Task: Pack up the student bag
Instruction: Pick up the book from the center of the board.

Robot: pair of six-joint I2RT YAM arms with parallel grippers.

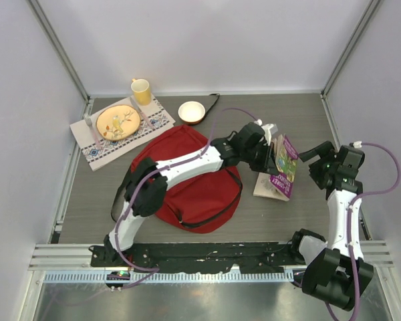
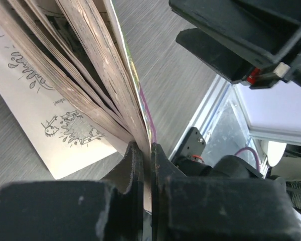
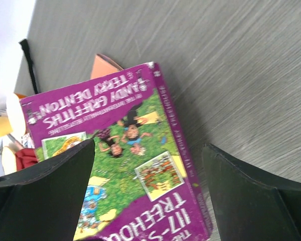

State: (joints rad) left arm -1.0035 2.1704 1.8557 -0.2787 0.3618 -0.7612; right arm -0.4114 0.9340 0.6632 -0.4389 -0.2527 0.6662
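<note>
Fingers (image 2: 133,168) of the left gripper (image 2: 145,150) pinched one cover of the paperback book (image 1: 285,160); the right gripper (image 3: 148,148) gaped wide, holding nothing, near it.

We count one backpack (image 1: 194,187), one book (image 1: 285,164), one mug (image 1: 142,91), one plate (image 1: 117,122), one bowl (image 1: 191,112) and one placemat (image 1: 107,148) on the one worktop (image 1: 287,221). Beside the plate we make out two small pieces of cutlery: one fork (image 1: 89,124) and one knife (image 1: 138,107). We count two arms, each with one pincer: the left pincer (image 2: 143,150) and the right pincer (image 3: 148,150).
</note>
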